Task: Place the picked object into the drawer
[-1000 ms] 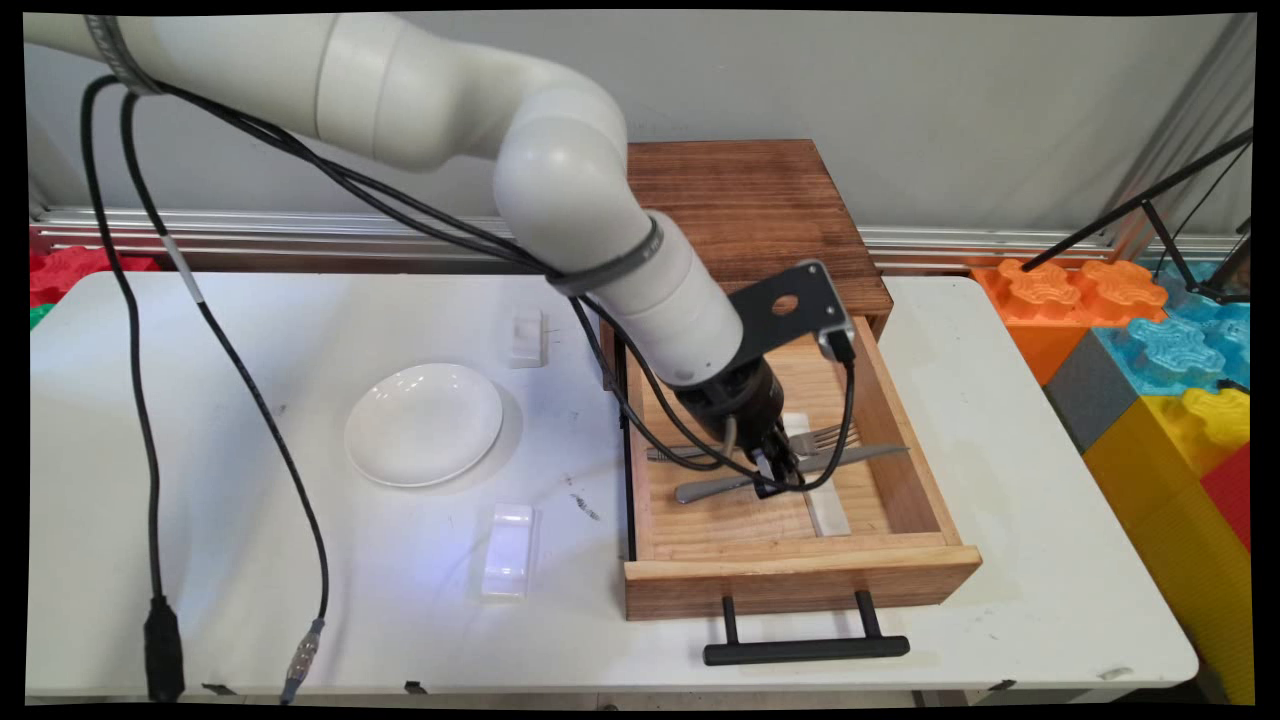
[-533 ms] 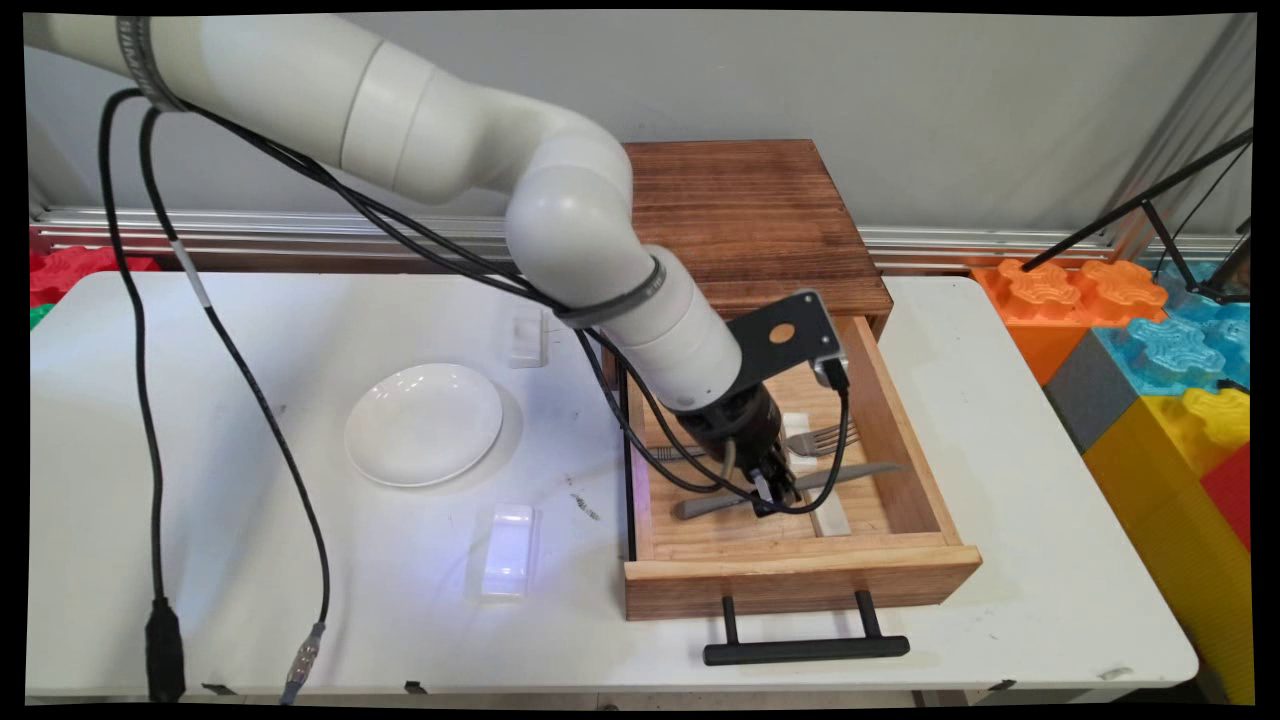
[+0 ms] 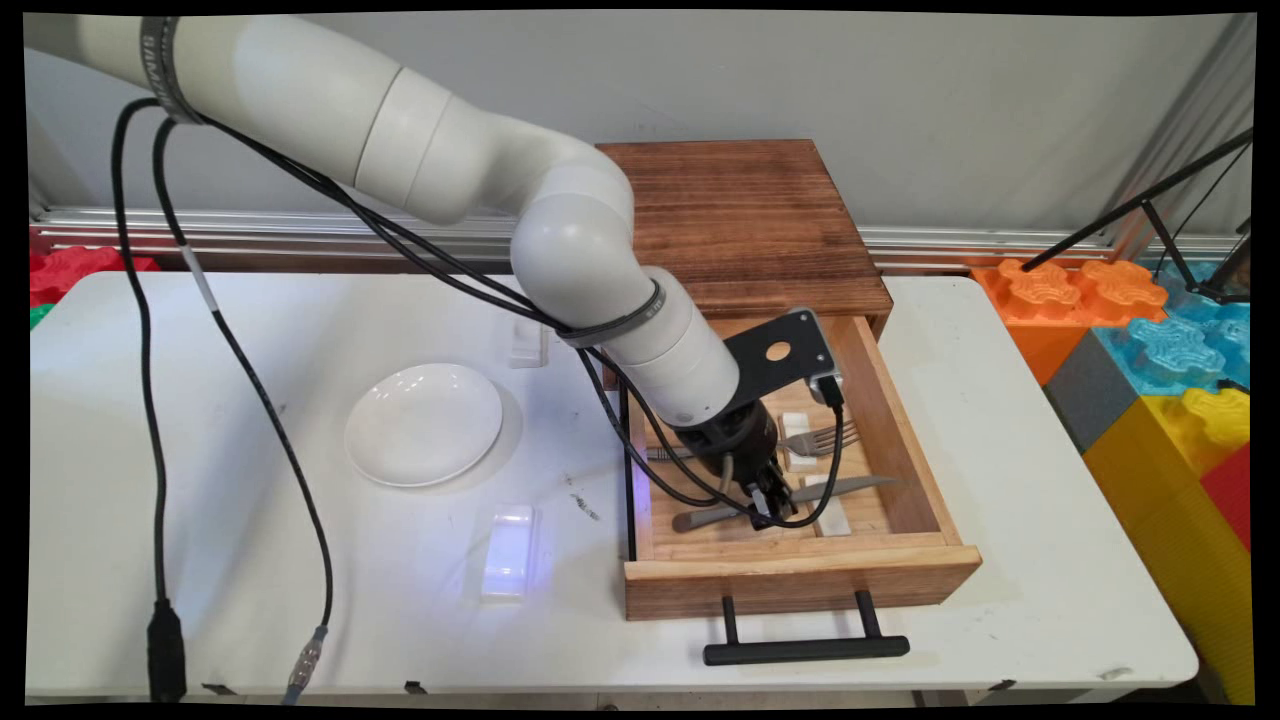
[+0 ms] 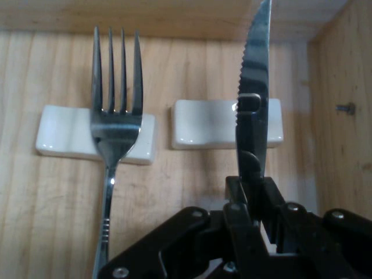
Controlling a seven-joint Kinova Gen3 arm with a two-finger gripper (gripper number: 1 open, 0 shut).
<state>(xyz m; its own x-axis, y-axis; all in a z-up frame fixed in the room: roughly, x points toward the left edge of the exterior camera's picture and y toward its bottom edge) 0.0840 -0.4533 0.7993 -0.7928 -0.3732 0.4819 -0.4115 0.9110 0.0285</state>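
Note:
My gripper (image 3: 765,508) reaches down into the open wooden drawer (image 3: 800,575) and is shut on the knife (image 3: 850,487) near where the handle meets the blade. In the hand view the gripper (image 4: 251,192) pinches the serrated knife (image 4: 254,104), whose blade crosses a white rest (image 4: 203,122). Whether the blade touches that rest I cannot tell. Left of it a fork (image 4: 116,122) lies with its tines on a second white rest (image 4: 58,136). In the main view the fork (image 3: 825,438) lies just behind the knife.
The drawer's black handle (image 3: 805,650) juts toward the table's near edge. A dark wooden cabinet (image 3: 740,210) stands behind the drawer. On the table to the left are a white plate (image 3: 423,424) and two white rests (image 3: 508,548) (image 3: 526,340). Black cables hang from the arm.
The gripper, still shut on the knife, has moved down.

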